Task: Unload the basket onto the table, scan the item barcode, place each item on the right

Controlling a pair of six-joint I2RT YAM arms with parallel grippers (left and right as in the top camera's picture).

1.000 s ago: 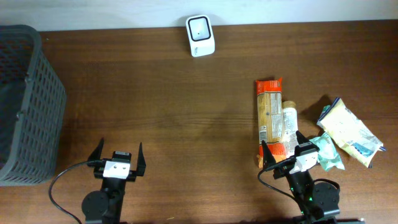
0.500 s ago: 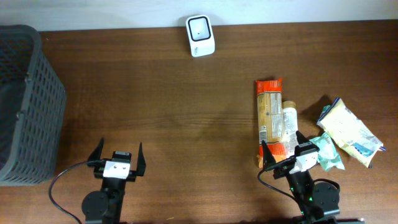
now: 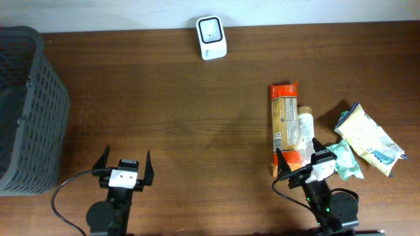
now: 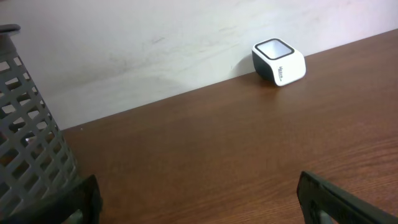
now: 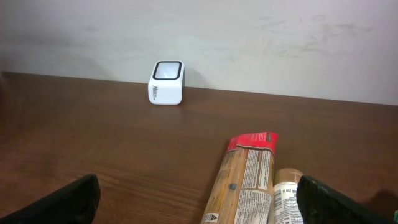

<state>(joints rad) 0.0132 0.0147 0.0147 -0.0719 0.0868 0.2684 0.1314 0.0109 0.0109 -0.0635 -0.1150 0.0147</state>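
Overhead, left claw [image 3: 126, 155] and right claw [image 3: 297, 151] gape empty; the packet [image 3: 285, 124] right of the scanner [image 3: 211, 29] looks light and crinkly, probably best pinched mid-length.

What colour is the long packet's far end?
Red; the long packet shows best in the right wrist view.

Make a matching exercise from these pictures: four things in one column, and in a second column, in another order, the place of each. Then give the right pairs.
Things
1. white box-shaped barcode scanner
2. dark grey plastic lattice basket
3. long red-and-tan packet
4. pale yellow-and-blue pouch

Places
A. at the left edge of the brown wooden table
B. farthest to the right
C. at the far edge, by the wall
D. on the right half, leftmost of the goods there

Pairs: 1-C, 2-A, 3-D, 4-B
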